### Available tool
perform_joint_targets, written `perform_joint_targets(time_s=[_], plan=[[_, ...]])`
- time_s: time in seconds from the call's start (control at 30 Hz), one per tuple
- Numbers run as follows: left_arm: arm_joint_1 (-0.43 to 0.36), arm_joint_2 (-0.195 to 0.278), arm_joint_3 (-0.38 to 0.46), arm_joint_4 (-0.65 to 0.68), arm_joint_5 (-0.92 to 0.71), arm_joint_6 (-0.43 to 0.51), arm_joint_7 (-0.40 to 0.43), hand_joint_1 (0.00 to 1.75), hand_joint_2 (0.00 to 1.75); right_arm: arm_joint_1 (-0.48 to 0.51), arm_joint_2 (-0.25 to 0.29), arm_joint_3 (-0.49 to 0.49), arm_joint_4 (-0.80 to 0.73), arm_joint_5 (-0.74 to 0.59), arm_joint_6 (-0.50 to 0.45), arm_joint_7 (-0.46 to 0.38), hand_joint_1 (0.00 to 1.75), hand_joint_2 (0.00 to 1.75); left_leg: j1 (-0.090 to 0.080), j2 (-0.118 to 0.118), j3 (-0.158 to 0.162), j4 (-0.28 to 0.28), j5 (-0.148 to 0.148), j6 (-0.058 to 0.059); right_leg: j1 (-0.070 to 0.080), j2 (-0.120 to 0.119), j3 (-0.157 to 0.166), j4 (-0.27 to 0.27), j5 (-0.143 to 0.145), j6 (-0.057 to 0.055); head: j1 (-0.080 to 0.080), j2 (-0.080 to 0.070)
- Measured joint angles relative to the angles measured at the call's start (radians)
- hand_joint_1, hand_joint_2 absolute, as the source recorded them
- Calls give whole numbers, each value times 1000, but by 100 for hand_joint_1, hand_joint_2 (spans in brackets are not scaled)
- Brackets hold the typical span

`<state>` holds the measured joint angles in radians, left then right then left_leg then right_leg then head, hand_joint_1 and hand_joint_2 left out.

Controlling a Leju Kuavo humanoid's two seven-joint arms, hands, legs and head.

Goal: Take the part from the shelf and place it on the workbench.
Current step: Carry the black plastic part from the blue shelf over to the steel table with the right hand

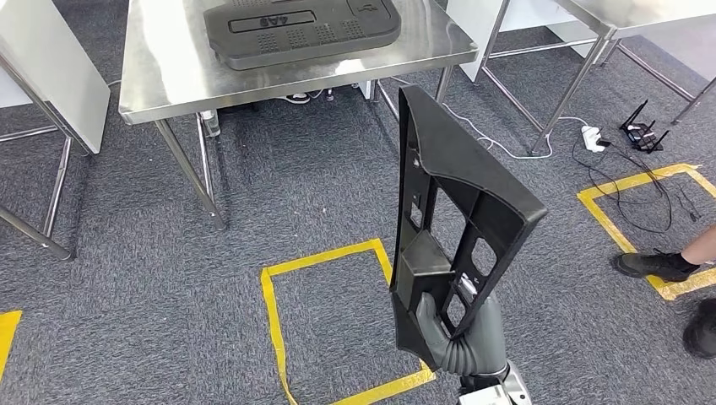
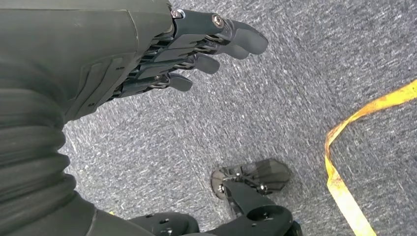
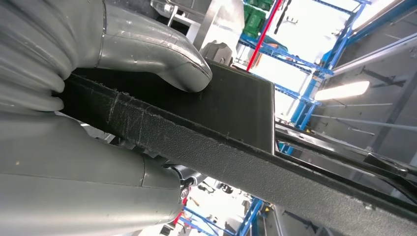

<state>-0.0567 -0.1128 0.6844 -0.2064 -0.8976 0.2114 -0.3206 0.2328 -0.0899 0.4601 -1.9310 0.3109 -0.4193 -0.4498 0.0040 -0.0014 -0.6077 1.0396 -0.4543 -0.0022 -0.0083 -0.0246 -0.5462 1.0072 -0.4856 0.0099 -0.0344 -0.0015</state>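
Right hand (image 1: 460, 333) at 5 o'clock in head view, fingers clamped on lower end of black part (image 1: 456, 211); part stands upright above grey carpet (image 1: 321, 194). Steel workbench (image 1: 169, 76) at 12 o'clock, another black part (image 1: 300, 29) lying on it. Left hand (image 2: 162, 54) hangs over carpet, fingers released, holding nothing.

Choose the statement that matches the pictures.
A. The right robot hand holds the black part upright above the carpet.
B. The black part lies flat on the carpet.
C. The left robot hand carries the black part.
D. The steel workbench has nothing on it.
A: in the head view the right robot hand grips the lower end of the black part, which stands upright over the carpet; the left robot hand holds nothing.
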Motion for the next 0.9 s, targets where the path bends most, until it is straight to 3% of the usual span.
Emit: perform_joint_targets(time_s=[0.23,0.83,0.9], plan=[[0,2,1,0,5,-25,-9,0,175,0,6,-2,0,-12,-7,0,175,175,-3,0,-4,1,2,8,-3,0,3,-3,7,17,-1,0],[4,3,9,0,7,-52,-3,0,175,6,14,-19,0,-35,-22,3,175,175,3,0,-4,1,4,9,4,0,4,-3,7,18,-1,0],[4,4,10,0,7,-52,0,0,175,6,15,-20,0,-35,-22,5,175,175,1,-1,-4,-1,3,14,2,-1,6,-9,10,23,-1,0]])
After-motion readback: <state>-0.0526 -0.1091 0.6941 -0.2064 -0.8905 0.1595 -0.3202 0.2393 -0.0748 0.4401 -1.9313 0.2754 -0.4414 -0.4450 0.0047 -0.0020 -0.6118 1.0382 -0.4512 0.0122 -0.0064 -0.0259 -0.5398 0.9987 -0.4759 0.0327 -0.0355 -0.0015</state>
